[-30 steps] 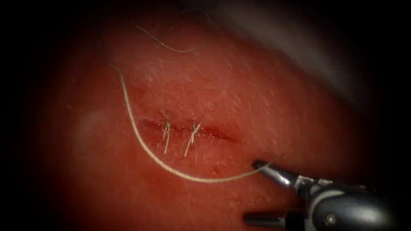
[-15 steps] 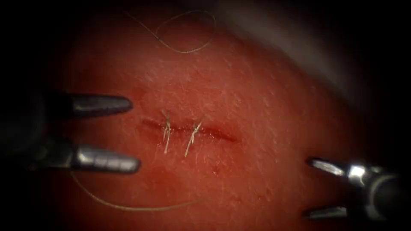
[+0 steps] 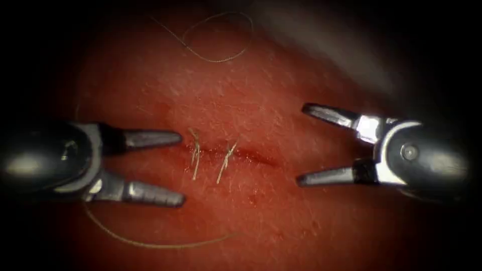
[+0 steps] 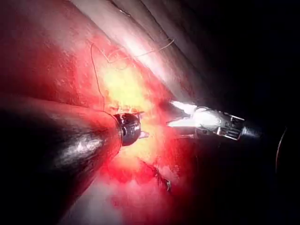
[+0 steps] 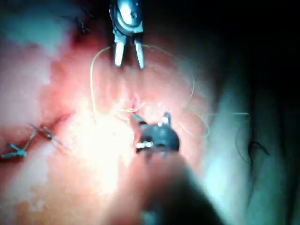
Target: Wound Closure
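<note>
Half a second ago the left tool (image 3: 181, 168) sat further left and a little higher in the view, with its tips short of the cut (image 3: 221, 150); it has now come right, so its far jaw tip lies at the cut's left end. Its jaws are spread wide and hold nothing, the tool lying nearly level and pointing right, its near jaw over the tissue (image 3: 281, 85) on the near side of the cut. A loose thread (image 3: 150, 244) curves along the tissue just nearer than this tool — unchanged — and another loop (image 3: 216, 37) lies at the far side, also as before. Two tied stitches (image 3: 208, 155) with short cut ends cross the cut between the tools. The right tool (image 3: 300, 144) has moved the most: from the near right edge it has risen and advanced left, and now faces the cut's right end. It points left, jaws wide apart and empty, the far jaw angled toward the far side. In the left wrist view the right tool (image 4: 172, 115) shows with its jaws parted over the tissue (image 4: 51, 47). I cannot see the needle.
</note>
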Controlling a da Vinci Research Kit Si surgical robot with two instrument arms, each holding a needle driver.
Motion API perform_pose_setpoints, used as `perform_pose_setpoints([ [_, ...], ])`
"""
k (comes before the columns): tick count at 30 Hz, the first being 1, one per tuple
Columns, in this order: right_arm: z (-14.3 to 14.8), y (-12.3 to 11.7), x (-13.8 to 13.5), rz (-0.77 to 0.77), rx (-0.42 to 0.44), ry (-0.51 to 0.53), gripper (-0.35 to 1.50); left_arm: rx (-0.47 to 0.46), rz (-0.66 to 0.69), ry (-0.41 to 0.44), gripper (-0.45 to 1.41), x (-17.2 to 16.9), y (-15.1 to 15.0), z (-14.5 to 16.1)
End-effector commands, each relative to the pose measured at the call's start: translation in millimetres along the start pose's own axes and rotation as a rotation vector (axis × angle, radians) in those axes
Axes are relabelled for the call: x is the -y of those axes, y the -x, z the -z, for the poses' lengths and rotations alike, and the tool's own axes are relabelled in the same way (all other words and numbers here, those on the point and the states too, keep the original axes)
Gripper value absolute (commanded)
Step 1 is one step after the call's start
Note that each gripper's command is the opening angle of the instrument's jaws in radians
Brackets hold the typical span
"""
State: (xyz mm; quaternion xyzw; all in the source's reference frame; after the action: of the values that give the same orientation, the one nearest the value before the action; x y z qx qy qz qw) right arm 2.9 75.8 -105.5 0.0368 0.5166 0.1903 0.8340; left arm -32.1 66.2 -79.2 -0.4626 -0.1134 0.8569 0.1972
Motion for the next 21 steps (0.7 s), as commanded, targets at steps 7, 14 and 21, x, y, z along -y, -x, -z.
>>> perform_pose_setpoints([
  [7,-1.1,-0.8,-0.6,-0.008,-0.042,0.013,1.20,-0.003,0.193,-0.108,0.72,4.2,-0.7,0.0],
  [14,-1.3,-0.4,-0.1,-0.002,-0.036,0.008,1.20,0.111,0.277,-0.149,0.70,8.2,1.0,0.7],
  [21,-2.3,0.1,0.7,0.007,-0.017,0.005,1.21,0.402,0.079,-0.152,0.72,15.3,1.6,-0.6],
])
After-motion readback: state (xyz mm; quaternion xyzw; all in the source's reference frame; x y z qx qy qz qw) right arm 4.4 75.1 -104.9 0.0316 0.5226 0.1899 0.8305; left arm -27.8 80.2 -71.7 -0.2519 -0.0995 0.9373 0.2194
